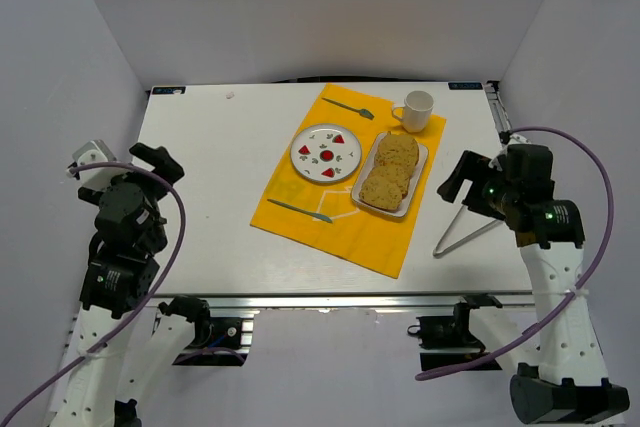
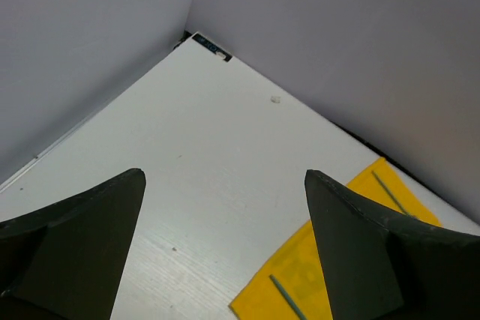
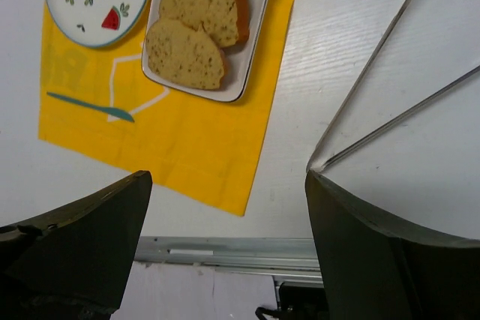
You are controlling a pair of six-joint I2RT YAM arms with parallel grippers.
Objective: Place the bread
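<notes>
Golden-tan bread slices (image 1: 390,172), three overlapping, lie in a white rectangular tray (image 3: 247,58) on the yellow placemat (image 1: 350,237), right of the tabletop's (image 1: 210,177) middle, beside a watermelon-patterned plate (image 1: 325,150). Metal tongs (image 1: 465,232) lie near the right edge. The left claw (image 2: 225,177) hovers released by the left edge; the right claw (image 3: 229,177), likewise released, hangs over the tongs, grasping nothing

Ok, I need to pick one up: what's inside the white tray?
Three bread slices overlapping in a row; the nearest one partly covers the next. The tray floor under them is hidden.
</notes>
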